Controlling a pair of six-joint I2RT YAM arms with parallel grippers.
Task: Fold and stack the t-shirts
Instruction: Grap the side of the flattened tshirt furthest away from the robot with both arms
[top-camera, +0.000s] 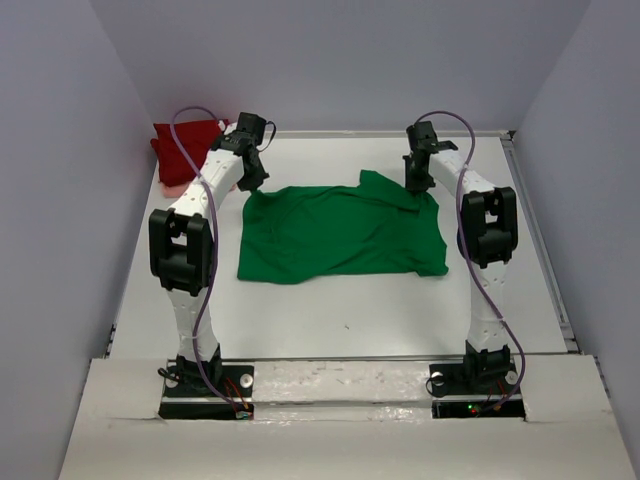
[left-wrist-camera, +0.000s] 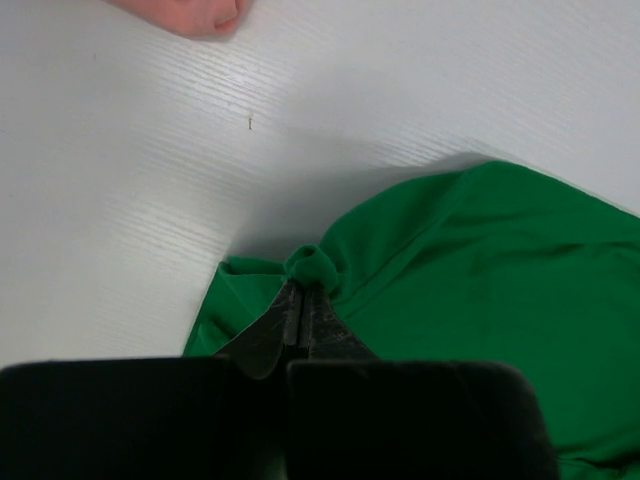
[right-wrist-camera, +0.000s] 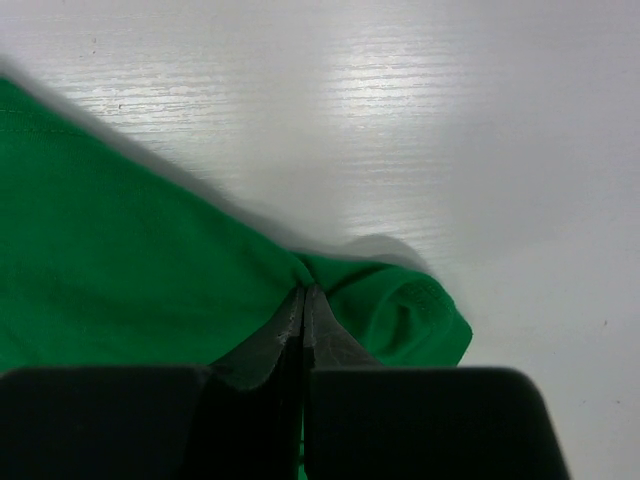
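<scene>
Top external view: left tool and right tool each pinch an upper corner of the green t-shirt — paired, likely, to lift that edge evenly for folding.

We can read no lettering, label, brand mark, number or sign in any of the three views.
</scene>
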